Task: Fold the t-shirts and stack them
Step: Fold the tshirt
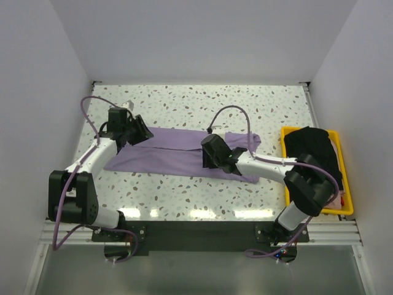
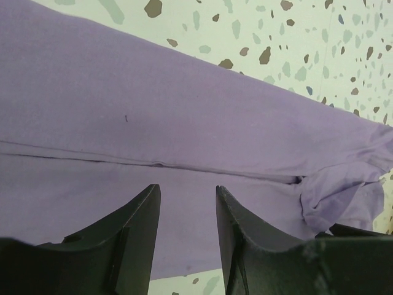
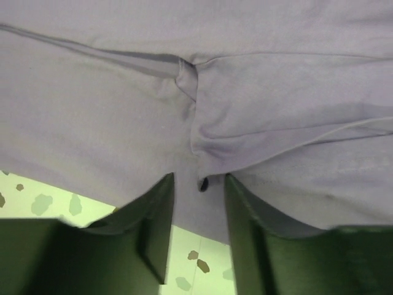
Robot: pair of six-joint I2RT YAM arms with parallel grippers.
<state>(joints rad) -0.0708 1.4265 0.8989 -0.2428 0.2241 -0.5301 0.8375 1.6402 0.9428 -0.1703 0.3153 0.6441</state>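
A lavender t-shirt (image 1: 169,158) lies folded into a long band across the middle of the table. A sleeve bunches at its right end (image 2: 331,196). My left gripper (image 1: 146,134) hovers over the band's left part, open, with only flat cloth (image 2: 184,110) showing between the fingers (image 2: 188,187). My right gripper (image 1: 209,158) is over the band's right half by its near edge. It stands open (image 3: 199,178) over a creased fold of the cloth (image 3: 92,110), holding nothing. A black t-shirt (image 1: 316,150) lies heaped in the yellow bin (image 1: 287,132).
The yellow bin stands at the table's right edge, beside my right arm's elbow (image 1: 307,181). White walls close in the table on the left, back and right. Speckled tabletop (image 1: 202,104) shows behind the shirt and in front of it.
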